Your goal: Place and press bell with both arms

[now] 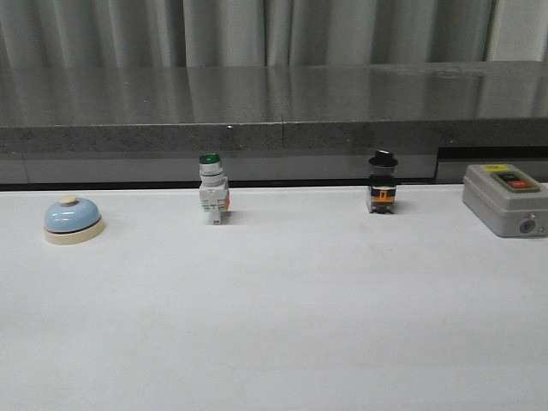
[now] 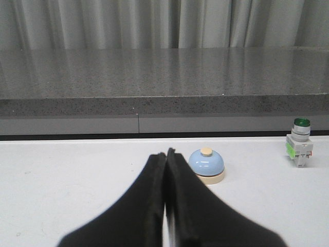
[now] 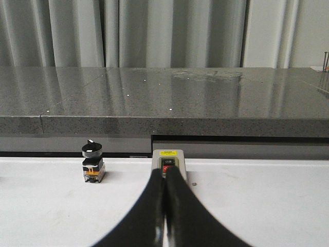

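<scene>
The light-blue bell [image 1: 73, 219] with a cream base and cream button stands on the white table at the far left. It also shows in the left wrist view [image 2: 206, 164]. My left gripper [image 2: 165, 154] is shut and empty, its tips just beside the bell and short of it. My right gripper [image 3: 166, 172] is shut and empty, its tips in front of the grey box. Neither arm shows in the front view.
A green-capped white push-button switch [image 1: 212, 188] stands at the back middle, a black-knobbed switch [image 1: 382, 183] to its right, and a grey box with red and black buttons [image 1: 507, 199] at the far right. A dark stone ledge [image 1: 274, 103] runs behind the table.
</scene>
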Robot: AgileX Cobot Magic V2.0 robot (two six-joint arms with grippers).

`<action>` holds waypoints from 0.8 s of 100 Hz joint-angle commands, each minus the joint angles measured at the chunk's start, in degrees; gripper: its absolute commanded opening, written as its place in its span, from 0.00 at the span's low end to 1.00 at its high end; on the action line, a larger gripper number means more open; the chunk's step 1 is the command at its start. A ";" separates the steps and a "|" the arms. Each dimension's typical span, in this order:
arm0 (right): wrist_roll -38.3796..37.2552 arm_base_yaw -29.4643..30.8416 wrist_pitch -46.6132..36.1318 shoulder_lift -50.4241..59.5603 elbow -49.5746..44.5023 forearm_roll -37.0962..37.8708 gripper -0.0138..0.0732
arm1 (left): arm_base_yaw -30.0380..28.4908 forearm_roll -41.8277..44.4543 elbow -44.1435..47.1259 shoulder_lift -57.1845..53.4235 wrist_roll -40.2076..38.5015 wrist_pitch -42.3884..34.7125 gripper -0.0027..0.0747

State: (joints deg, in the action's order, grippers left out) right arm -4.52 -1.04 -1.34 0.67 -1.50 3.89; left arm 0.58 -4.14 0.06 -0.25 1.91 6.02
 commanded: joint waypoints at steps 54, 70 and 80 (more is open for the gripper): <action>-0.17 0.31 -4.90 0.75 0.83 -0.23 0.08 | -0.18 0.15 2.31 -1.74 -0.45 -8.73 0.01; -0.17 0.31 -4.90 0.75 0.83 -0.23 0.08 | -0.18 -1.11 -1.09 -0.07 -0.45 -6.97 0.01; -0.17 0.31 -4.90 0.75 0.83 -0.23 0.08 | -0.18 -1.11 -6.46 3.35 -0.45 -2.28 0.01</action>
State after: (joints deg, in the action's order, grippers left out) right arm -4.52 -1.04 -1.34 0.67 -1.50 3.89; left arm 0.58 -4.70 -1.40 0.18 1.91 5.48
